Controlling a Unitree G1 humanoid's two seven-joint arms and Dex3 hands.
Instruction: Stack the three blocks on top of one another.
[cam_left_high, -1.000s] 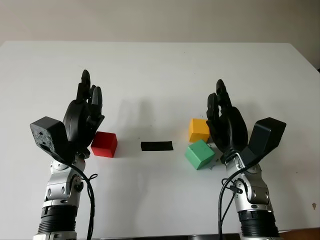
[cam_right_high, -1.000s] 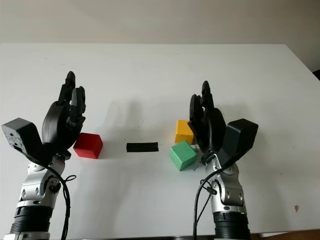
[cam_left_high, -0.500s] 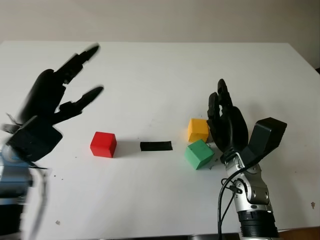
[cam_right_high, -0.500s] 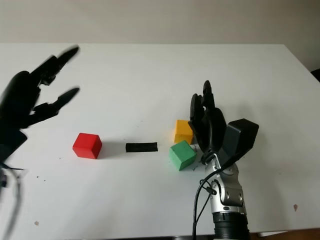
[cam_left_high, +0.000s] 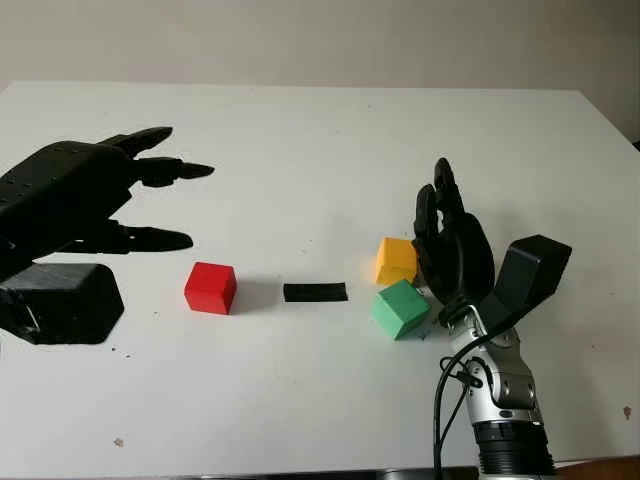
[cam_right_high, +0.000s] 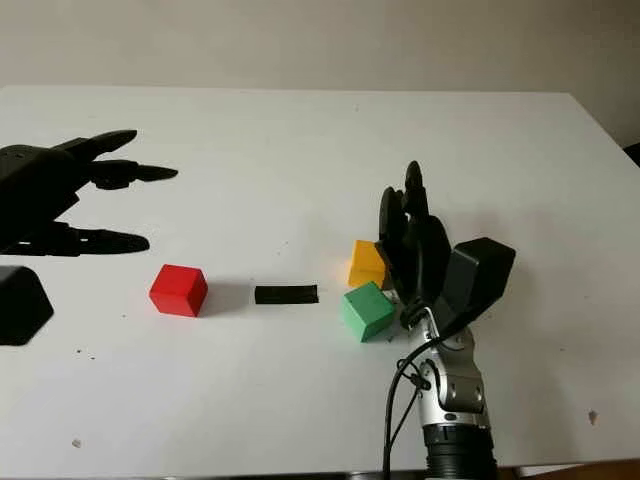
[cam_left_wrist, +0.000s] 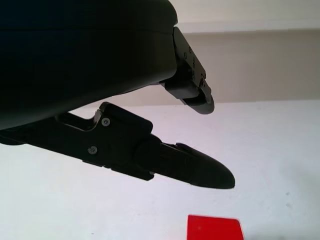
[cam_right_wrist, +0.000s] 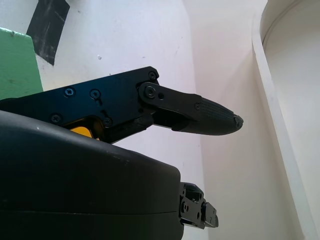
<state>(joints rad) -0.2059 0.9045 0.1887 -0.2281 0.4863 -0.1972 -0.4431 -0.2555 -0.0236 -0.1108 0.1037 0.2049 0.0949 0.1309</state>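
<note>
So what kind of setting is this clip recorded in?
Most likely a lab or test bench rather than a home: a bare white table against a plain wall, carrying three coloured cubes, the red block, yellow block and green block, plus a black tape strip like a placement mark.

The left hand (cam_left_high: 75, 200) runs off the picture's 9 o'clock edge, so its wrist and arm are cut away. The right hand (cam_left_high: 452, 245) covers the 3 o'clock side of the yellow block (cam_left_high: 396, 260). In the left wrist view the red block (cam_left_wrist: 215, 228) is cropped by the frame edge.
</note>
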